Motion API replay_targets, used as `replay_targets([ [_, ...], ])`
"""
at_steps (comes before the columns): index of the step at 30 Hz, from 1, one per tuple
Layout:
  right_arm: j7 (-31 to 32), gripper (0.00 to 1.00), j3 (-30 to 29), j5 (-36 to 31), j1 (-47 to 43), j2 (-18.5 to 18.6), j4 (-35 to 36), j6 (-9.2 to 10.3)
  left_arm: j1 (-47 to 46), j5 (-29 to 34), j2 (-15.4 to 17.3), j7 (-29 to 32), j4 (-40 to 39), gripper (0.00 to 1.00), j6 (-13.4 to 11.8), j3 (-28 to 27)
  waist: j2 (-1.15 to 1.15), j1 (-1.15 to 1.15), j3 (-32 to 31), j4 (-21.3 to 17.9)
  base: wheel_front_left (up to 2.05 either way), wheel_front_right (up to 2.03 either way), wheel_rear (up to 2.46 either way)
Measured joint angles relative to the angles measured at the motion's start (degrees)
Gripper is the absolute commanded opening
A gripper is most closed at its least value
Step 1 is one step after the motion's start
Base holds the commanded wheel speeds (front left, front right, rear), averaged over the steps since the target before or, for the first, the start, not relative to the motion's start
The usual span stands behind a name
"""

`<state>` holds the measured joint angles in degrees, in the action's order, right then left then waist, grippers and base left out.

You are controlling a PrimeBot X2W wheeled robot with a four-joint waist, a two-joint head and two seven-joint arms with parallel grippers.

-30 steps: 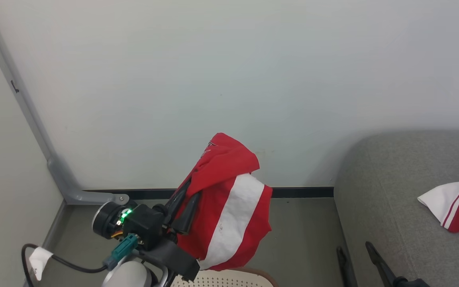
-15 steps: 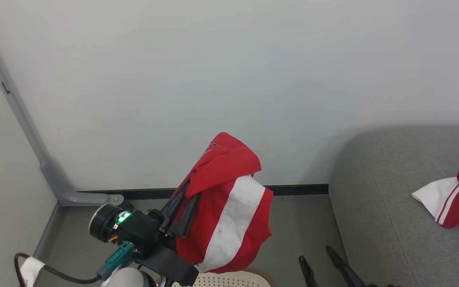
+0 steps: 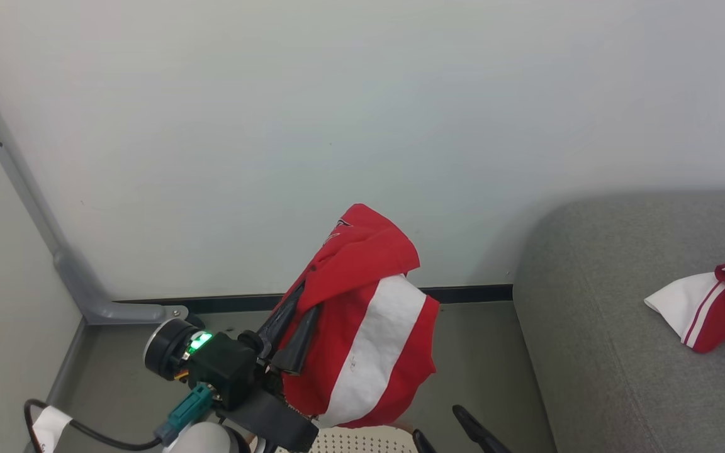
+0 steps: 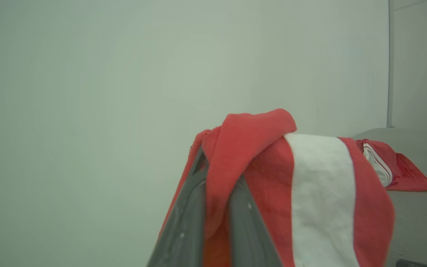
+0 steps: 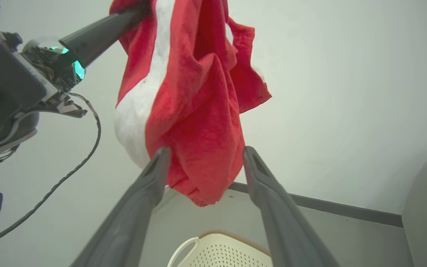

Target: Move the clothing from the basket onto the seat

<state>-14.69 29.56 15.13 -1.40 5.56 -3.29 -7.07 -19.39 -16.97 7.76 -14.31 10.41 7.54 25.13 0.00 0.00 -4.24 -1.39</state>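
Observation:
A red garment with a white panel hangs in the air above the basket, pinched near its top by my left gripper, which is shut on it. In the left wrist view the fabric drapes over both fingers of that gripper. My right gripper stands open just below the garment's hanging lower end, fingers on either side and in front of it; its fingertips show at the head view's bottom. The cream basket lies beneath. Another red-white garment lies on the grey seat.
A pale wall stands close behind, with a black skirting strip and grey floor below. A grey post with a foot bracket runs down the left corner. A black cable trails by my left arm.
My right gripper's fingers have swung left from beside the seat to under the hanging garment. The head view has shifted a little. The left gripper still holds the garment up.

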Motion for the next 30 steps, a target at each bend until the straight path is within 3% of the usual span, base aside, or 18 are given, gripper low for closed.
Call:
replay_targets([
  [9, 0.0, 1.0, 4.02, 2.63, 3.82, 0.77, 0.94, 0.0, 0.01, 0.0, -0.26, 0.0, -0.1, 0.0, 0.0, 2.1, 0.0, 0.0, 0.5, 0.5, 0.0, 0.0, 0.0],
  [30, 0.0, 1.0, -0.89, 1.89, 7.0, -0.44, -3.69, 0.0, 0.0, -0.2, -0.57, 0.0, -1.89, 0.0, 0.0, 7.84, 0.0, 0.0, 0.76, 2.87, 0.0, 0.0, 0.0],
])
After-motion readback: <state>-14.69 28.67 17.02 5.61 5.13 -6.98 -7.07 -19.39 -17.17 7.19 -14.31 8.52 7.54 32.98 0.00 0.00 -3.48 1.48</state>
